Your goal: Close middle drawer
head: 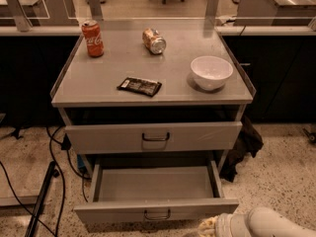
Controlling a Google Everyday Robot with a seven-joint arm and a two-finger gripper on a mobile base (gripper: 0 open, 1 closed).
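Note:
The middle drawer [154, 184] is pulled far out of the grey cabinet and its inside is bare. Its low flat front [113, 213] faces me with a small dark loop handle [157, 215] at centre. My gripper [208, 226] is at the bottom edge of the camera view, just below and right of that drawer front, on the end of the white arm [266, 223] coming in from the lower right. Most of the gripper is cut off by the frame edge.
The taller-fronted drawer [98, 137] above is nearly shut. On the cabinet top [98, 78] stand a red soda can [93, 38], a tipped can [154, 40], a dark snack packet [139, 86] and a white bowl [211, 72]. Cables [54, 157] and a dark pole [42, 196] lie at left.

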